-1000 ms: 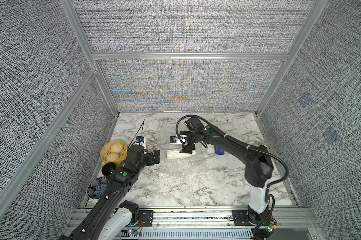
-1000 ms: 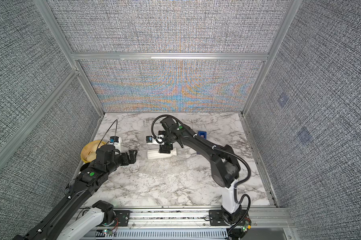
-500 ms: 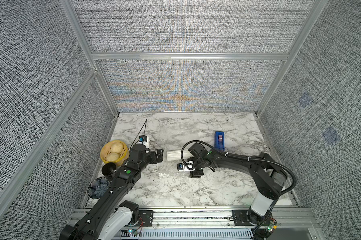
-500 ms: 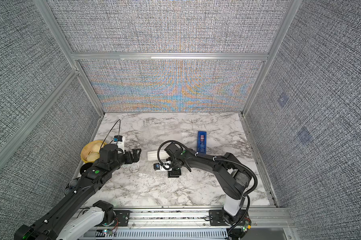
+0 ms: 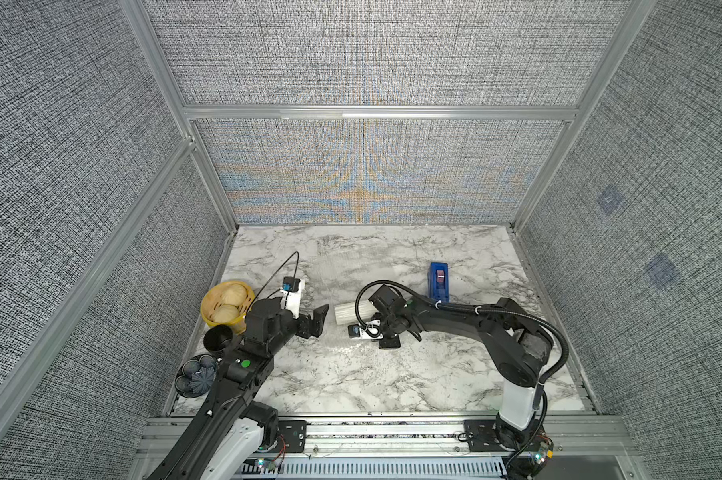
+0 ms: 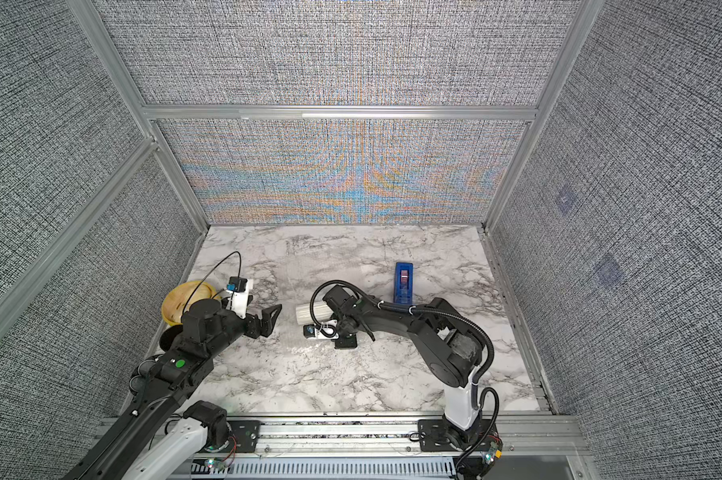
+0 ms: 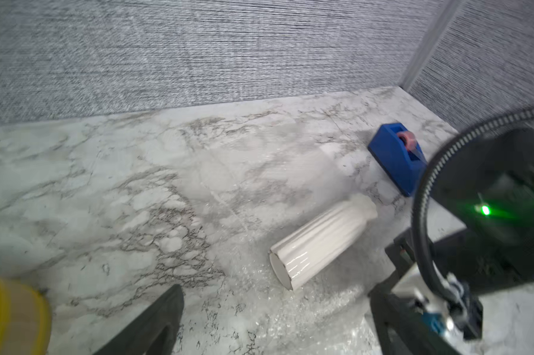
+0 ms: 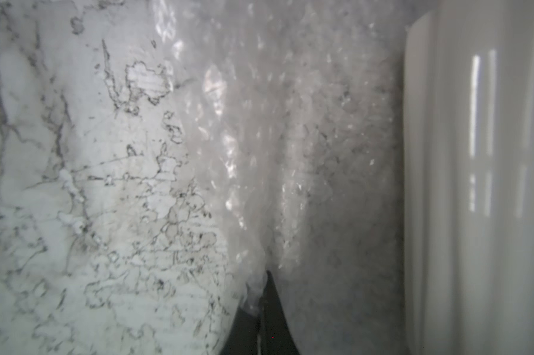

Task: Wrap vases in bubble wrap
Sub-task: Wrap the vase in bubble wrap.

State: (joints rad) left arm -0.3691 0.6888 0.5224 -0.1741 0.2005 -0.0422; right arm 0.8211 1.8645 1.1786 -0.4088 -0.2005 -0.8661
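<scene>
1. Marble-patterned tabletop [image 5: 392, 386], walled in by grey fabric panels. The white ribbed vase [image 5: 344, 313] lies on its side near the middle, apparently on the bubble wrap [image 7: 259, 276]. The blue tape dispenser [image 5: 438, 280] stands to the right of it, a little farther back.
2. The right gripper [image 8: 264, 285] is closed, its tips pinching a puckered edge of the wrap just beside the vase. The bite looks thin, so a quick lift could let the slick film slide out.
3. Drawing the sheet up and over may roll the vase, which is round with nothing bracing it. It could run toward the dispenser or off the sheet.
4. The left gripper [image 5: 315, 322] hovers empty, jaws apart, facing the vase's flat closed end. If it does not steady the vase in time, the fold may spring back.
5. The right arm sits low across the vase, and a sweeping fold could knock it.
6. The yellow bowl [image 5: 227, 306] and black cup [image 5: 218, 337] crowd the left arm, so a wide swing might clip them.
</scene>
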